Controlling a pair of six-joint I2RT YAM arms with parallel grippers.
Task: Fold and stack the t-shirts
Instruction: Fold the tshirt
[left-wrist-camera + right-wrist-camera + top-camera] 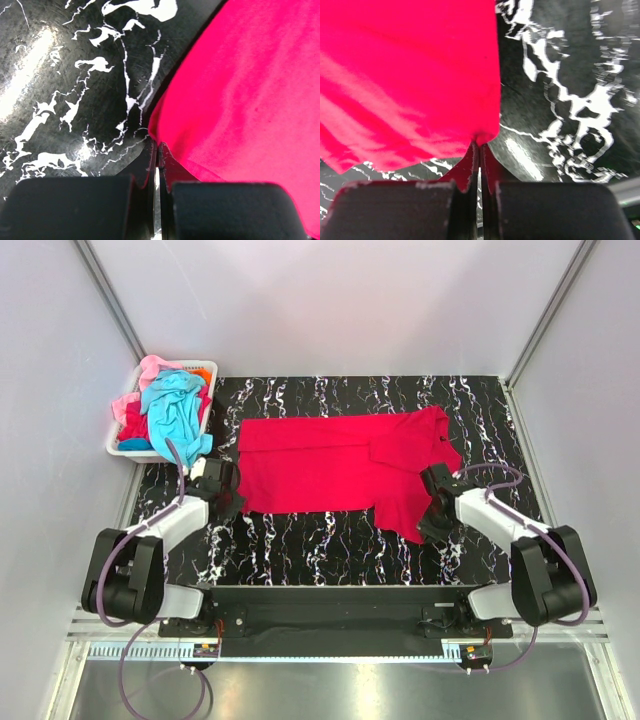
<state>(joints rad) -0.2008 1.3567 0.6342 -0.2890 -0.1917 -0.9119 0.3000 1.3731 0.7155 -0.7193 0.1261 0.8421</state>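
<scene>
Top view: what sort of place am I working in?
Probably a robot test cell: plain white walls on metal framing, a black marbled table, and a laundry basket near the red t-shirt.

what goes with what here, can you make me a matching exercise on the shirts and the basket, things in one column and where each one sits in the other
Things:
1. red t-shirt
2. turquoise t-shirt
3. pink t-shirt
4. white basket

Places:
a. at the far left corner of the table
b. peeking out at the basket's far side
c. spread out across the middle of the table
d. draped over the top of the basket

Pairs: 1-c, 2-d, 3-b, 4-a
</scene>
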